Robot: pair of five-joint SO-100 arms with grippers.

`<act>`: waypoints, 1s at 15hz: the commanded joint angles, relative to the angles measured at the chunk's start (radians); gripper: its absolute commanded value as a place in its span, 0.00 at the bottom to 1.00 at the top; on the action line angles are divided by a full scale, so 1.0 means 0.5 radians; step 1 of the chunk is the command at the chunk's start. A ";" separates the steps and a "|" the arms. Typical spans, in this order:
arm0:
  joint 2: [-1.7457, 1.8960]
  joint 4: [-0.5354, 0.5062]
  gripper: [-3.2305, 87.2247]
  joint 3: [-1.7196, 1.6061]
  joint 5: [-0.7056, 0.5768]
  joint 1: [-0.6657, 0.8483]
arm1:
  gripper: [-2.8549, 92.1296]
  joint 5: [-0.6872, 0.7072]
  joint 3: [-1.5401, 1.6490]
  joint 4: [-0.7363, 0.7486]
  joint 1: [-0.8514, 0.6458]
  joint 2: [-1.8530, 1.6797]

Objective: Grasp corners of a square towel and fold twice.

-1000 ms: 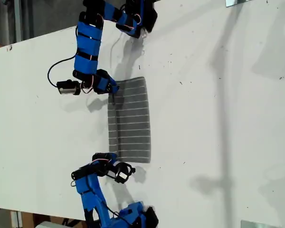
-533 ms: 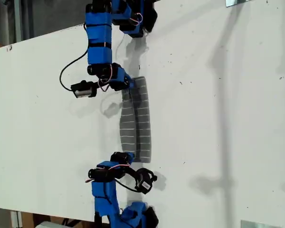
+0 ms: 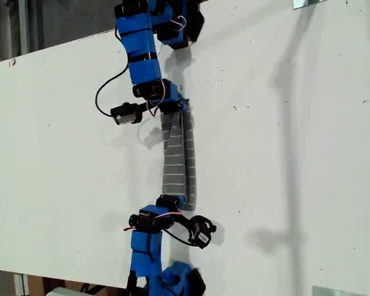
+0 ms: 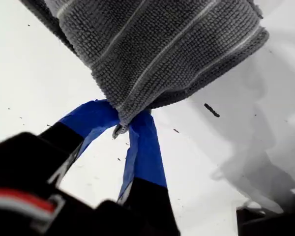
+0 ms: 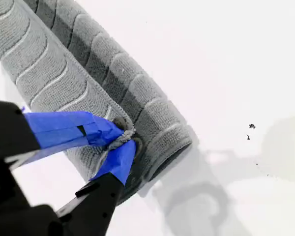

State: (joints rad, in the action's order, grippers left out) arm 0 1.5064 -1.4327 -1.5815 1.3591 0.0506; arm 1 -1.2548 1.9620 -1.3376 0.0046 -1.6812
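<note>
Two grippers, my first gripper (image 4: 124,129) and my second gripper (image 5: 123,139), each pinch a towel (image 3: 176,160) corner; uneven pulling could slip the fabric free.

Even bright light over white table (image 3: 283,154) in exterior view; we see no glare. Soft grey shadows of arms fall toward exterior view's right, plus long faint streak shadow across table. Exterior view sharp, slightly grainy. In both wrist views towel (image 4: 157,54) weave crisp; black gripper bodies close to lens blurred. Soft shadows under towel there.
</note>
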 commanded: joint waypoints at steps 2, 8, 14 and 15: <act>0.018 0.043 0.05 0.012 0.025 -0.077 | 0.19 0.028 -0.006 0.046 0.018 -0.089; 0.135 -0.417 0.31 0.236 0.012 -0.110 | 0.41 0.052 0.037 -0.104 -0.006 -0.420; 0.859 -0.377 0.31 -0.356 -0.025 0.126 | 0.44 0.359 0.463 0.218 -0.433 -0.337; 0.868 -0.365 0.31 -0.393 -0.003 0.101 | 0.45 0.442 0.485 0.301 -0.537 -0.209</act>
State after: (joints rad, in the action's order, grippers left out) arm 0 1.8945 -1.6245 -1.7748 1.3545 0.1104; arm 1 -1.0845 2.2028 -1.2333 -0.2071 -1.8224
